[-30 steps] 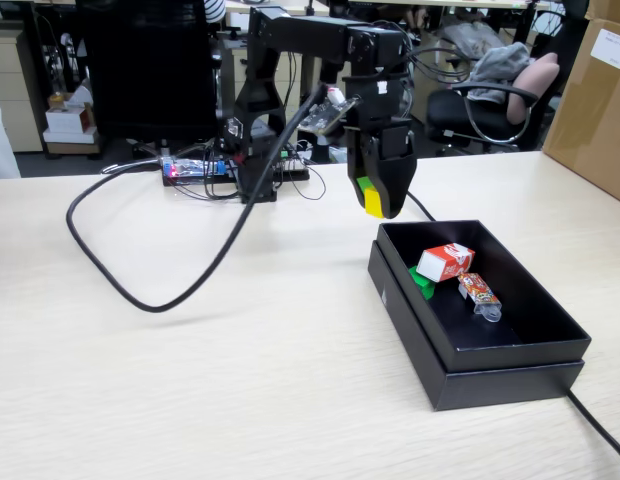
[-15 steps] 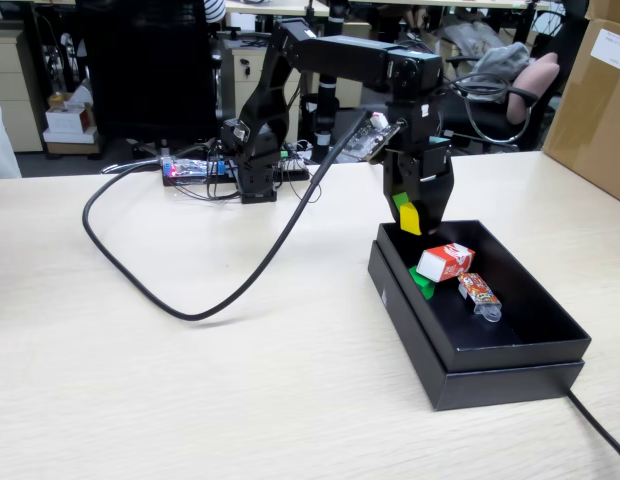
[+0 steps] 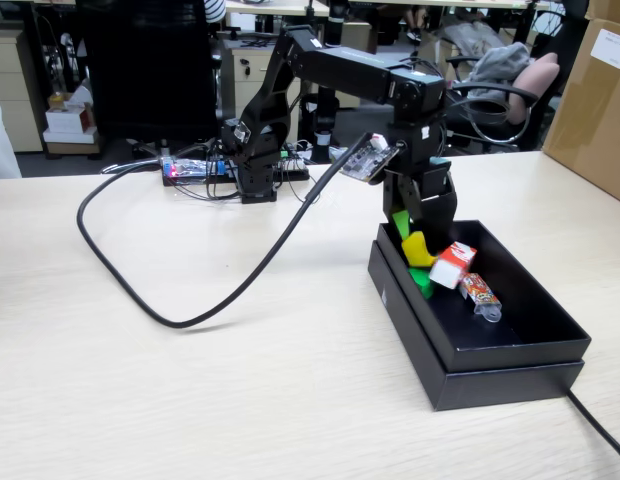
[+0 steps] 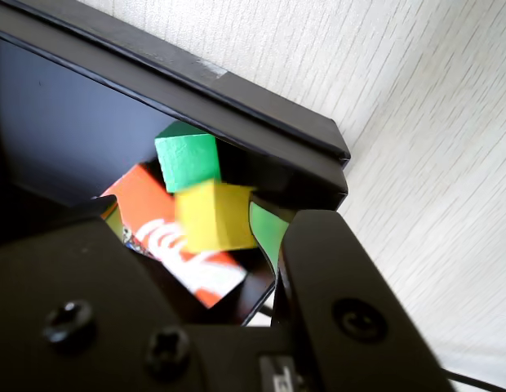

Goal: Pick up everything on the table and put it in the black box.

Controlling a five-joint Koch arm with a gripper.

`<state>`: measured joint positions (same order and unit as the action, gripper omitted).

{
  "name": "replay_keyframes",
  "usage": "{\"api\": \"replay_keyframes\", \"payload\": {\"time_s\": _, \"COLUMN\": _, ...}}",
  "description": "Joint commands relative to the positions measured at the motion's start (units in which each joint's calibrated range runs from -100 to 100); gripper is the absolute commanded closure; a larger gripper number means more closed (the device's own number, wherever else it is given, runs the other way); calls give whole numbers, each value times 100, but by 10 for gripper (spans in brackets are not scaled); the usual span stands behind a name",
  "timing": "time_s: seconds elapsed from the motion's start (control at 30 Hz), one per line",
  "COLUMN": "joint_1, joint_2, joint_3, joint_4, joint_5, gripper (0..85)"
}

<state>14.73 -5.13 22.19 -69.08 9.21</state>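
Since the earlier frames, the arm has been swung from above the bare surface to the far left corner of the black box (image 3: 510,345), and the end effector (image 3: 418,232) has been lowered to the rim. Its jaws are seen spread in both views, with the yellow cube (image 3: 417,249) lying loose just below the tips in the fixed view; in the wrist view the yellow cube (image 4: 214,216) is seen in the gap between the green-lined pads (image 4: 268,231), and contact with either pad cannot be confirmed, so it is judged released or in the act of dropping. Inside the box, the green cube (image 3: 422,283) is seen against the left wall, the red carton (image 3: 451,265) is propped at a tilt just beside it, and the small orange packet (image 3: 480,293) lies further along the floor of the box. Nothing of the task is seen left on the surface (image 3: 190,380); only the black cable (image 3: 170,320) is draped across it. The cubes are judged light and stiff, with flat sides, so that a hold across two opposite faces would be suitable and little squeeze would be needed. The carton is judged light but crushable, with a smooth printed skin, and would best be taken across its narrow sides. With all three pieces inside, the task is judged all but finished.
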Motion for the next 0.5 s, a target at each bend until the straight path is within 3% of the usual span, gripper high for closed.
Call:
{"api": "replay_keyframes", "payload": {"time_s": 0.0, "joint_1": -10, "joint_2": -652, "joint_3": 319, "joint_4": 9, "joint_5": -34, "gripper": 492}}
{"api": "replay_keyframes", "payload": {"time_s": 0.27, "joint_1": -181, "joint_2": -1937, "joint_3": 573, "joint_4": -51, "joint_5": -93, "gripper": 471}}
{"api": "replay_keyframes", "payload": {"time_s": 0.47, "joint_1": -806, "joint_2": -2155, "joint_3": -107, "joint_4": 225, "joint_5": -386, "gripper": 436}}
